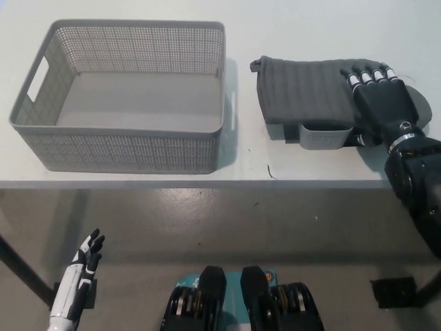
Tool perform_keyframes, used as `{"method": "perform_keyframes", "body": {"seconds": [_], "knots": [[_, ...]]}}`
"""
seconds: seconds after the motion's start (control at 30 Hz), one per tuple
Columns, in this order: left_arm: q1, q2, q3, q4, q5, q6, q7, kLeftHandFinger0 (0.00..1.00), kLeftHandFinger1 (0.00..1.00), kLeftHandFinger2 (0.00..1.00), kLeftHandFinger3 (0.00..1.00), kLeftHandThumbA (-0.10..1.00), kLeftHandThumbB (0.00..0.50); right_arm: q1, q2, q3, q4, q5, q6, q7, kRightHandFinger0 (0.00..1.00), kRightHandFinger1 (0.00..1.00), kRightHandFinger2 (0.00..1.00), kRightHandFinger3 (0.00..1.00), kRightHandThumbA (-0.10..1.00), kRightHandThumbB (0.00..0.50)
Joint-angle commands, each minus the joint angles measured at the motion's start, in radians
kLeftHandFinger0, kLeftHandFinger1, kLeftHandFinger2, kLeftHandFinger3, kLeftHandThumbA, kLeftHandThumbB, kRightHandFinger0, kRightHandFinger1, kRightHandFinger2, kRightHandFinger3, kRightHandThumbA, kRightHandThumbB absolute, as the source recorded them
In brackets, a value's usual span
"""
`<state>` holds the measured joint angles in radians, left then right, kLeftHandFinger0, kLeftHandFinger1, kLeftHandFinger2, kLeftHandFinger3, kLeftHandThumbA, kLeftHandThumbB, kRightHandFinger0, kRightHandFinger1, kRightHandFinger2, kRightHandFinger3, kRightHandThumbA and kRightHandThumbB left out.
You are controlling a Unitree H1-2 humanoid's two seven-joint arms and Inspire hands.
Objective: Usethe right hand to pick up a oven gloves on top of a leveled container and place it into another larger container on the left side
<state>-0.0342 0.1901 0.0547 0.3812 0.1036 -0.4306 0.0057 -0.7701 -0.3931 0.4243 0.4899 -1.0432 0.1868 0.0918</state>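
A dark grey quilted fabric oven glove [310,89] lies flat across the top of a small light grey plastic container [322,136], which stands on the right part of a white table [275,27]. The glove covers most of the small container, so only the container's front wall shows below the glove's near edge. The black right hand [380,96] rests palm down on the right end of the glove, with the fingers [368,72] extended and laid flat on the fabric; the hand is spread and grips nothing. The black forearm enters from the lower right. To the left, well apart from the glove, stands a large light grey perforated plastic basket [124,148] with cut-out handles; its interior holds no objects. The white left hand [81,265] hangs below the table edge at the lower left, with the fingers loosely extended and holding nothing.
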Motion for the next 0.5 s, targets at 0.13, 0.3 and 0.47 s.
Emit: {"method": "perform_keyframes", "body": {"seconds": [0.13,0.3,0.47], "knots": [[0.005,0.002,-0.003,-0.018,0.006,-0.039,0.040,1.00,1.00,1.00,1.00,1.00,0.500,-0.167,0.062,-0.003,0.271,0.026,-0.040,-0.218,1.00,1.00,1.00,1.00,0.95,0.427],[0.016,0.001,0.002,-0.024,-0.004,-0.039,0.036,1.00,1.00,1.00,1.00,1.00,0.500,-0.261,0.118,-0.004,0.584,0.062,-0.080,-0.392,1.00,1.00,1.00,1.00,0.66,0.460],[0.018,0.004,0.004,-0.028,-0.014,-0.039,0.030,1.00,1.00,1.00,1.00,1.00,0.500,-0.275,0.144,-0.013,0.710,0.069,-0.123,-0.719,0.06,0.15,0.35,0.43,-0.08,0.313]]}}
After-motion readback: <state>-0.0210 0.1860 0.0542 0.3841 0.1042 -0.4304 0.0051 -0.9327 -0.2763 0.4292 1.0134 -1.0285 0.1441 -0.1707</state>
